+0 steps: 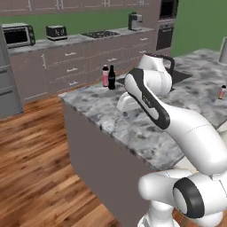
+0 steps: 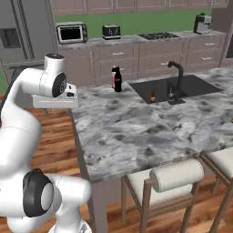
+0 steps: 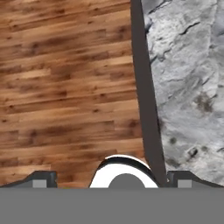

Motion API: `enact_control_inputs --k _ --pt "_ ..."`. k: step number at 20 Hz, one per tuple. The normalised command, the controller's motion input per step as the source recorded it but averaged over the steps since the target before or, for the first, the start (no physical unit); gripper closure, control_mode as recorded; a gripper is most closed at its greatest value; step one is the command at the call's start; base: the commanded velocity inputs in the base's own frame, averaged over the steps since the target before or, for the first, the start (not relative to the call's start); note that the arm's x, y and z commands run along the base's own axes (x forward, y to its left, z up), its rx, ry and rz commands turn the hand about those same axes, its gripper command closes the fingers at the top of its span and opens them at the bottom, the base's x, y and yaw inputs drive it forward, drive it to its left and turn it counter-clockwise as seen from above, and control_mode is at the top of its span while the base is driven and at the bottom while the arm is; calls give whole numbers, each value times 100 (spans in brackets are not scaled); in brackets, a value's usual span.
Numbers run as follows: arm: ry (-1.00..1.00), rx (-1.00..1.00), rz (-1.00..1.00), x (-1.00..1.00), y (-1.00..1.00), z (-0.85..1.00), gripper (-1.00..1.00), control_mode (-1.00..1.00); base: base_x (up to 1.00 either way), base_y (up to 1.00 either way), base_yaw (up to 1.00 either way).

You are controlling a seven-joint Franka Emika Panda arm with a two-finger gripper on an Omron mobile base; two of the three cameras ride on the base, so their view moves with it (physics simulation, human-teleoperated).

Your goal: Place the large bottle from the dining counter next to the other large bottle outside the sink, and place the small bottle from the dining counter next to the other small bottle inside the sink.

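Observation:
Two large bottles stand side by side on the marble counter just left of the sink (image 2: 191,86): a pink one (image 2: 113,77) (image 1: 105,76) and a black one (image 2: 118,80) (image 1: 111,77). A small reddish bottle (image 2: 153,96) stands inside the sink basin. Another small reddish bottle (image 1: 222,92) stands on the counter at the far right. My gripper (image 3: 111,180) hangs over the counter's left edge, pointing down at the floor and the counter rim. It is open, its fingertips (image 3: 40,180) wide apart with nothing between them. It is far from every bottle.
A dark faucet (image 2: 177,77) rises at the sink's near side. Bar stools (image 2: 175,179) stand along the counter's front edge. The island counter (image 2: 127,132) has a dark side panel (image 3: 146,96) dropping to the wood floor (image 3: 65,87). Cabinets with a microwave (image 2: 72,32) and a toaster line the back wall.

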Motion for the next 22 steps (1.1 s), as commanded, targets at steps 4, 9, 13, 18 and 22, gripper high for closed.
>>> enact_control_inputs --k 4,9,13,18,22 --pt "0 0 0 0 0 0 -100 100 -11 -85 55" --pt "0 0 0 0 0 0 -100 100 -64 -53 43" --pt "0 0 0 0 0 0 -100 100 -91 -11 28" --pt "0 0 0 0 0 0 -100 100 -28 -22 4" --pt "0 0 0 0 0 0 -100 100 0 -89 -8"
